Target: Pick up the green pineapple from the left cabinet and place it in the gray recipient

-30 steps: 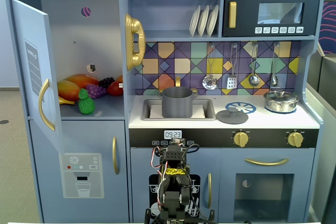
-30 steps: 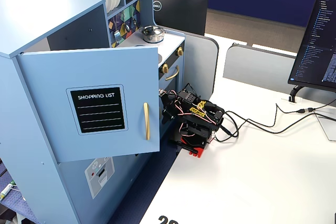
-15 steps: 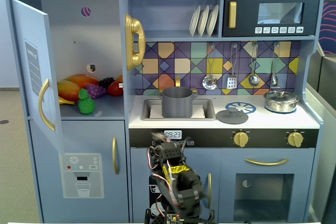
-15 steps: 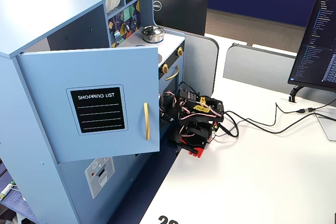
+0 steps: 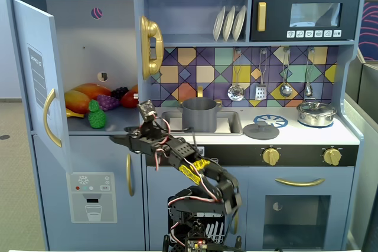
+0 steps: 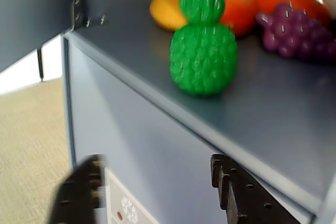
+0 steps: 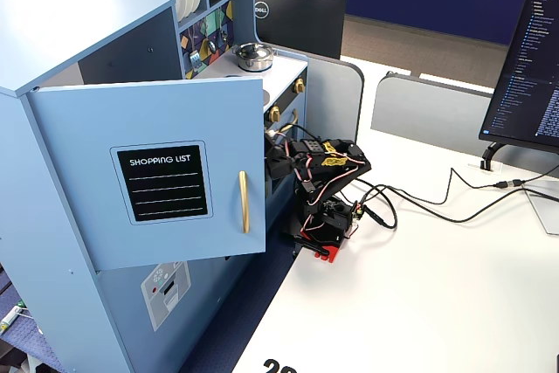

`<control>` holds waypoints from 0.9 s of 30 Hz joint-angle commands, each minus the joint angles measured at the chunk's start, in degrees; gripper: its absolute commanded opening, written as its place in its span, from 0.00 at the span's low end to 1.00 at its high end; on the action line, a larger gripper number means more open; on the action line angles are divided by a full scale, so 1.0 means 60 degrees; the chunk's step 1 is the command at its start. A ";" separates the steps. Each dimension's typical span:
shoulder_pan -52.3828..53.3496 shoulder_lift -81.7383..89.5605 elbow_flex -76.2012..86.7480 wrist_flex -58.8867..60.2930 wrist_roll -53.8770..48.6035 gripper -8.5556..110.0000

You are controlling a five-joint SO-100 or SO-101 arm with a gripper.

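Pineapple (image 6: 202, 59) upright on cabinet shelf (image 6: 273, 114), crown up, long axis vertical; jaws spread, empty.

One green pineapple (image 5: 97, 116), one purple grape bunch (image 5: 108, 101), two orange-yellow mangoes (image 5: 90, 91), one gray recipient (image 5: 199, 114), one steel pot (image 5: 316, 114), three plates (image 5: 229, 23) (racked upright), four hanging utensils (image 5: 235, 90).

We see even, bright indoor light in both fixed views, with soft shadows only inside the left cabinet (image 5: 88, 45) and under its shelf. The gold handle (image 5: 150, 46) carries small glints, and the microwave window (image 5: 315, 14) shows pale glare. In the wrist view the green pineapple (image 6: 202, 51) is slightly soft, the gripper (image 6: 157, 192) fingers are blurred and dark, and a blown-out white spot sits at the top right corner.
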 commanded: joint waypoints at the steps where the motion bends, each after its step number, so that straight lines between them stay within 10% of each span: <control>1: -0.0220 -0.0864 -0.0806 -0.1479 0.0264 0.29; 27: 0.0659 -0.6504 -0.4438 -0.3867 0.1084 0.42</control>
